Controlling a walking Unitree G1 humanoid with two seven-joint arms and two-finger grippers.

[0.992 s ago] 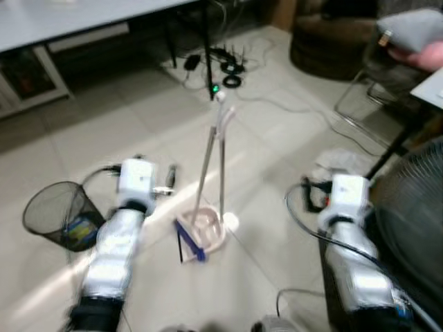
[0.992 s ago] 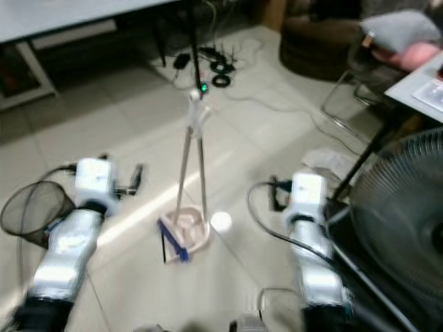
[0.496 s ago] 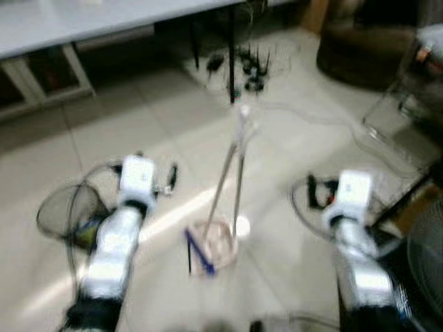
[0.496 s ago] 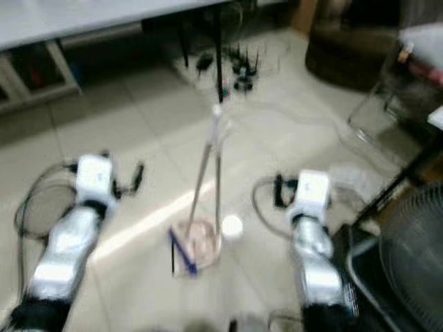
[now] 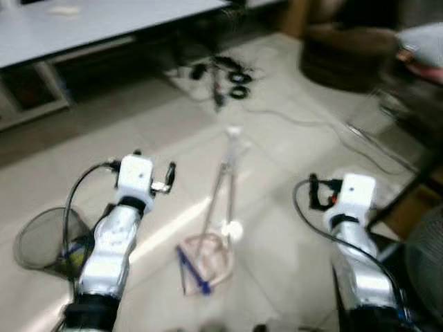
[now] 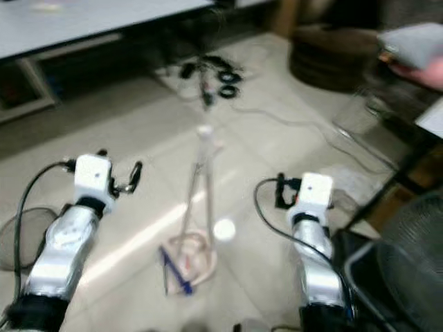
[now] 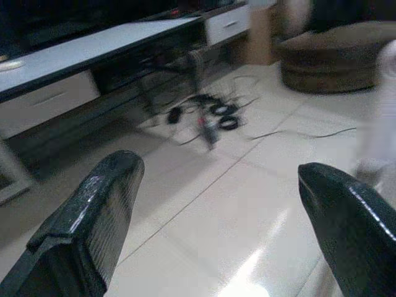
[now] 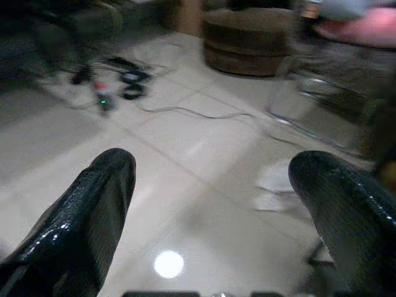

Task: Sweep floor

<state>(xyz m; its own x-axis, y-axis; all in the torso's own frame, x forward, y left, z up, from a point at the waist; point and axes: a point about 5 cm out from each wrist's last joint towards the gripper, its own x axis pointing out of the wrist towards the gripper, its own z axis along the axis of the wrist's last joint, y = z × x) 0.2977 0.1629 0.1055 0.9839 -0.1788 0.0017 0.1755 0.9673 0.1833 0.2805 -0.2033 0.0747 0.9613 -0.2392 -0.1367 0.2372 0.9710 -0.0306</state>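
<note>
Head cams blurry. We see the broom and dustpan set [image 5: 208, 259] standing upright on the pale glossy tile floor [image 5: 277, 159], between our two arms, touching neither. Pan is pinkish w/ the blue broom head at its edge; two thin handles rise and meet at a white top. Small white round blob just beside the pan, can't tell what it is.

Left gripper [image 7: 216, 204] held up over the floor, fingers wide apart, nothing between them. Right gripper [image 8: 210, 204] same: spread, empty. Pads look black, textured.

Left eye view has a dark mesh wastebasket [image 5: 43, 242] by our left arm, sth inside. Left wrist adds a white desk [image 7: 93, 52] w/ drawers and black cables [image 7: 210, 114] on the tile. Right wrist adds a round brown pouffe [image 8: 253, 37] and a pink cushion on a chair, blurred.
</note>
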